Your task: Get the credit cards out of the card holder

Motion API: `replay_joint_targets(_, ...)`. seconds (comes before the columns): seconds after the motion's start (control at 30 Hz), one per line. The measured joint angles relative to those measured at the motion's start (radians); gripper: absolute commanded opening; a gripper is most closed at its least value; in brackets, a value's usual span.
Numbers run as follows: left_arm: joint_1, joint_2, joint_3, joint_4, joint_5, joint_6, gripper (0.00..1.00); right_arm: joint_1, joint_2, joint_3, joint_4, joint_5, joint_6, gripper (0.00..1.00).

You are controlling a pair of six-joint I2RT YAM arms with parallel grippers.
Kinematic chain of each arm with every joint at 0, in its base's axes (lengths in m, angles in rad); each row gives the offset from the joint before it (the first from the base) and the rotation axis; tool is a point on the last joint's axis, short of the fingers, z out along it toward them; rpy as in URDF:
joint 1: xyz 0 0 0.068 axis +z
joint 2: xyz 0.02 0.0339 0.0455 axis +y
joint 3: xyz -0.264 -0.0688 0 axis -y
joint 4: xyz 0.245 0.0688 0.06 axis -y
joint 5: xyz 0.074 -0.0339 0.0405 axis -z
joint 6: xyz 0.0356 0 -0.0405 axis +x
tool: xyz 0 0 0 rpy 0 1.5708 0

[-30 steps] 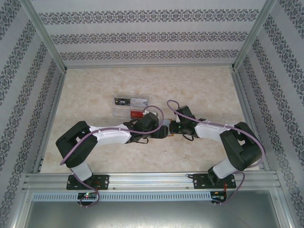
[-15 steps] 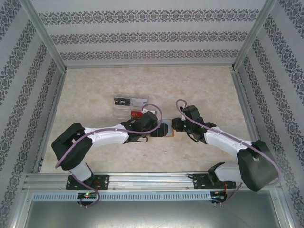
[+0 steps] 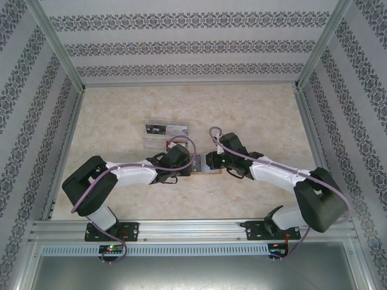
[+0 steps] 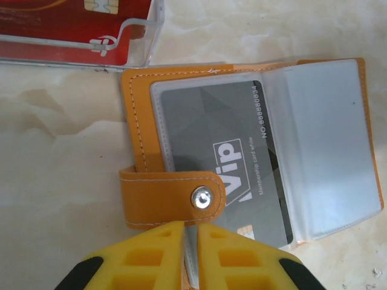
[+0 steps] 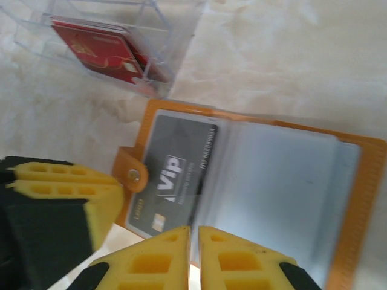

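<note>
- Card holder (image 4: 140,121): orange leather-look cover, matt, with pale thread stitching.
- Snap stud (image 4: 202,198) on its strap, at 6 o'clock: shiny metal.
- Sleeves (image 4: 329,145): frosted translucent plastic, smooth.
- Grey card (image 4: 208,133): smooth plastic, satin sheen.
- Box (image 4: 155,30) at 11 o'clock: clear, glossy hard plastic.
- Table (image 4: 60,157): smooth, marble-patterned, low sheen.
- Fingers (image 4: 151,257) of the left gripper (image 4: 191,229): matt yellow plastic.

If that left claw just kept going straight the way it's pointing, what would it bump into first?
Probably the orange snap strap of the card holder, right ahead of the left gripper. The grey Vip card lies just beyond. How high the gripper sits above the strap is unclear.
</note>
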Motion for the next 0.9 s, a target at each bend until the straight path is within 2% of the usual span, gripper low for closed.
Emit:
replay_joint_targets(0.33,0.016,0.036,0.000,0.037,0.027,0.000,0.12,0.000,0.138,0.039,0.012,-0.043,0.039,0.16)
replay_joint_targets(0.43,0.017,0.045,0.000,0.047,0.034,0.000,0.11,0.000,0.159,0.039,0.013,-0.050,0.052,0.19)
replay_joint_targets(0.9,0.017,0.049,0.000,0.061,0.041,-0.005,0.11,-0.011,0.219,0.039,0.053,-0.091,0.087,0.19)
